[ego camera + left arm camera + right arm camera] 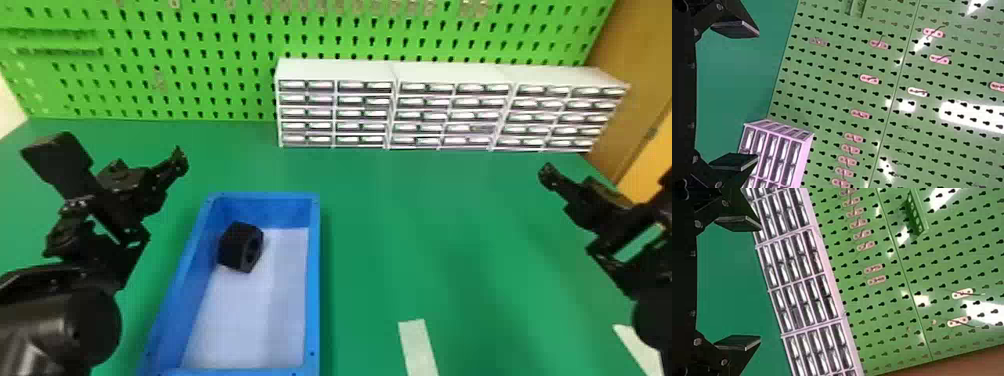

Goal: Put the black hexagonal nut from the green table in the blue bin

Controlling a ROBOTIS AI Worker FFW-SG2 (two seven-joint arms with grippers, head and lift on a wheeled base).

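The black hexagonal nut point(240, 248) rests inside the blue bin point(313, 280), on its pale floor toward the far left, close to the left wall. My left gripper point(116, 152) is above the table, left of the bin and away from the nut; in its wrist view the left gripper point(756, 95) stands open, its two flat fingers wide apart with nothing between them. Far to the right of the bin is my right gripper point(610, 177). Seen from its own wrist, the right gripper point(759, 282) is also open and holds nothing.
White drawer cabinets point(435, 112) line the back of the green table point(430, 225), before a green pegboard point(200, 65). A pale strip point(418, 345) lies on the table right of the bin, near the front; another point(637, 347) is at the lower right.
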